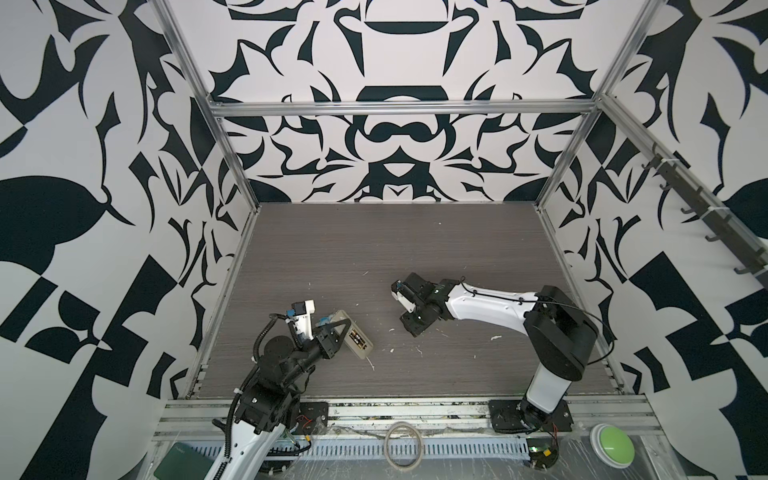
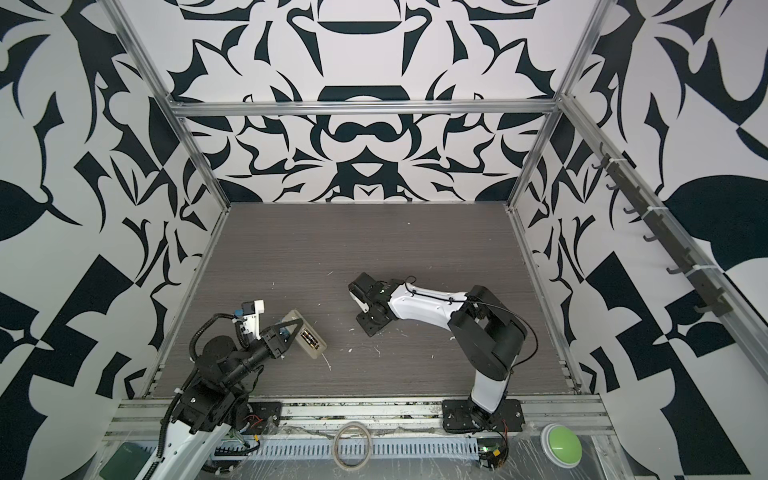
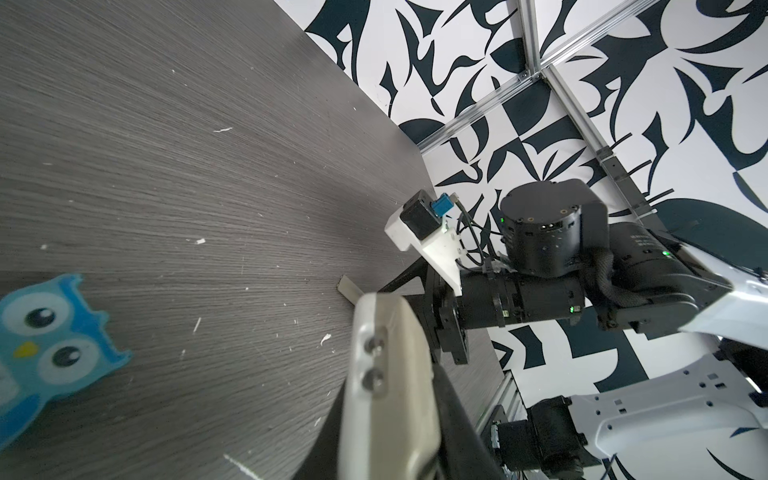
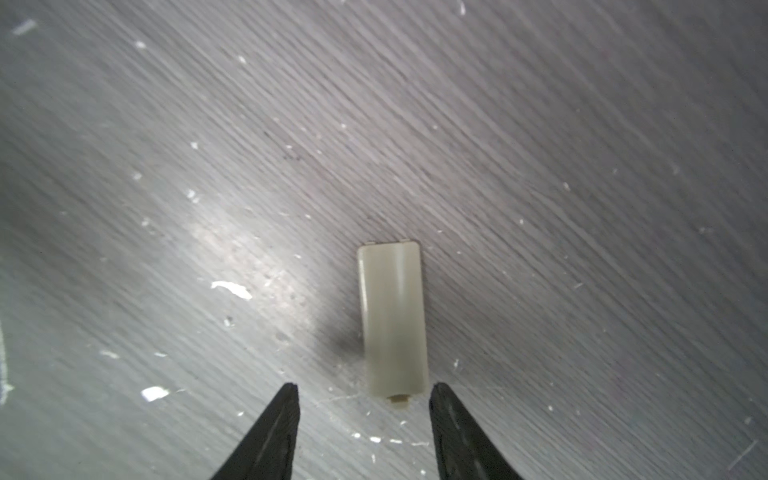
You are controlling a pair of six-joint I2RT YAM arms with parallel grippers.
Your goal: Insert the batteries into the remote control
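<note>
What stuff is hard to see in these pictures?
- Batteries: top views, too small to count inside the remote.
- Owl toy: left wrist view, cut off by the edge; top views, mostly behind the left gripper.
- Cover: top views, hidden under the right gripper.
- Remote's buttons: every view, facing away.

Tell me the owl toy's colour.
The owl is blue, with white eyes and a yellow beak; clearest in the left wrist view.
</note>
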